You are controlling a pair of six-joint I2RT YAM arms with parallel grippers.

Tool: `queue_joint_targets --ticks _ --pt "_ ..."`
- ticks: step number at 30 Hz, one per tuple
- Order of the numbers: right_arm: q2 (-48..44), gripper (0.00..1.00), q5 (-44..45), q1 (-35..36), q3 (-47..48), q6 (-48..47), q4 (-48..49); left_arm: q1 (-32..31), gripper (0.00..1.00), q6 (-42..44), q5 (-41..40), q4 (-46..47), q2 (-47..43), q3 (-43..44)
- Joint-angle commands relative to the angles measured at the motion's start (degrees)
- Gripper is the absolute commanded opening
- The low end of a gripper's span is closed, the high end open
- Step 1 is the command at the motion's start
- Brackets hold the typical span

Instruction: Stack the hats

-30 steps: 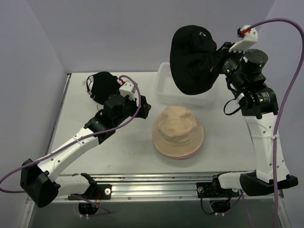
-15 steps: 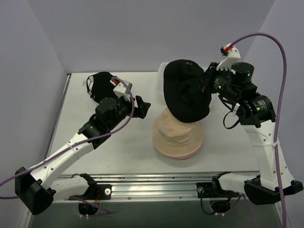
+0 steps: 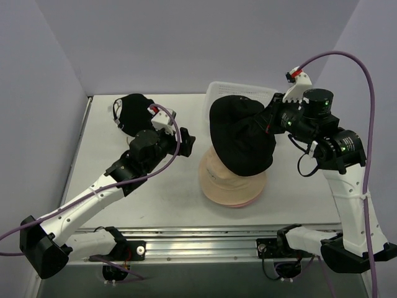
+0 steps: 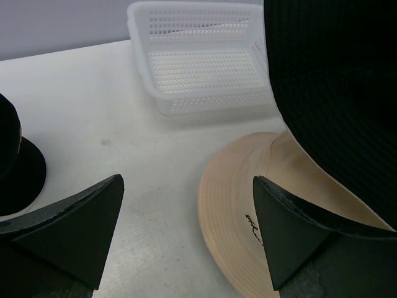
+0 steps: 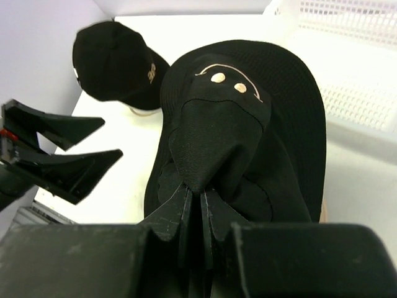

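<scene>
At the far left, the black cap [image 3: 132,112] sits on the table [image 3: 161,192], waiting its turn. Just right of it my left gripper [image 4: 187,186] hovers with its jaws spread wide and nothing between them, pointing toward the middle of the table. There the tan bucket hat [image 3: 231,185] lies crown up, and the black bucket hat [image 3: 239,136] hangs tilted over its far side, covering the crown. The white mesh basket [image 3: 248,90] stands just behind. On the right, my right gripper [image 5: 200,195] is pinched tight on a fold of the black hat's fabric.

To finish this step well, I judge I need to level the black hat and centre its opening over the tan crown before lowering. I'd release only once the brims line up. The left arm should keep clear so it doesn't nudge the stack.
</scene>
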Motion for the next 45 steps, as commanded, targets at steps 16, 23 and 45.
queue_joint_targets --ticks 16,23,45 --pt "-3.8 0.30 10.4 12.0 -13.6 4.9 9.2 0.2 0.94 -2.4 16.1 9.8 1.7 0.2" --pt "-7.1 0.42 19.0 11.9 -17.0 6.3 14.8 6.4 0.95 -12.2 31.3 14.0 6.6 -1.5" --pt "-12.5 0.41 18.2 12.0 -28.1 6.3 21.7 7.8 0.86 -23.6 36.5 31.1 12.5 -7.4"
